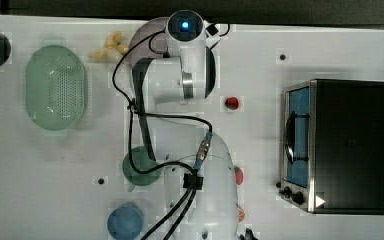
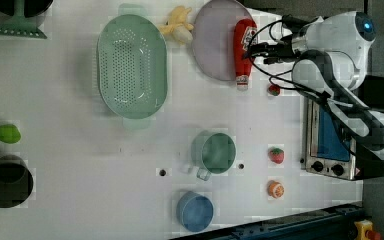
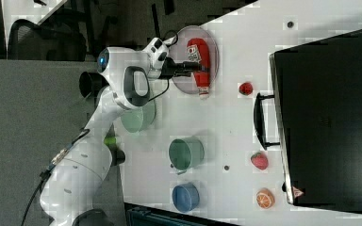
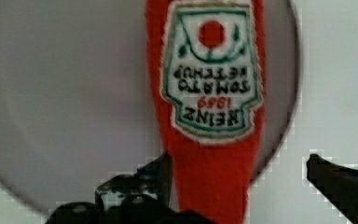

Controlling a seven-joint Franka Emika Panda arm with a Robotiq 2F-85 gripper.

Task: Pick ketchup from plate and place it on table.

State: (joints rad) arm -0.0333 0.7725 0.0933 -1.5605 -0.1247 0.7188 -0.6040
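**Open claw straddling the ketchup bottle on the plate**

The ketchup bottle point(image 2: 244, 50) lies flat on the pale mauve plate point(image 2: 212, 42), along the plate's edge at the left view's right, its white cap end reaching past the rim onto the white table point(image 2: 80, 165); in the right view the bottle point(image 3: 201, 63) lies the same way, cap pointing toward the bottom of the right view; the wrist view shows its label point(image 4: 212, 70) close up, red body running down between the two dark fingers point(image 4: 340, 179). The gripper point(image 2: 262, 54) comes in from the left view's right, jaws spread wide and released, one finger on each side of the bottle's narrower part; it grasps nothing; whether the fingers touch the bottle I cannot tell.

Just beside the plate at the left view's left lie a yellow banana toy point(image 2: 179, 25) and the green colander point(image 2: 131, 65); a small red fruit point(image 2: 274, 90) sits near the cap; farther down the left view stand a green cup point(image 2: 215, 152), a blue bowl point(image 2: 195, 211), a strawberry point(image 2: 276, 155) and an orange slice point(image 2: 275, 189); the toaster oven point(image 2: 330, 145) stands at the left view's right.
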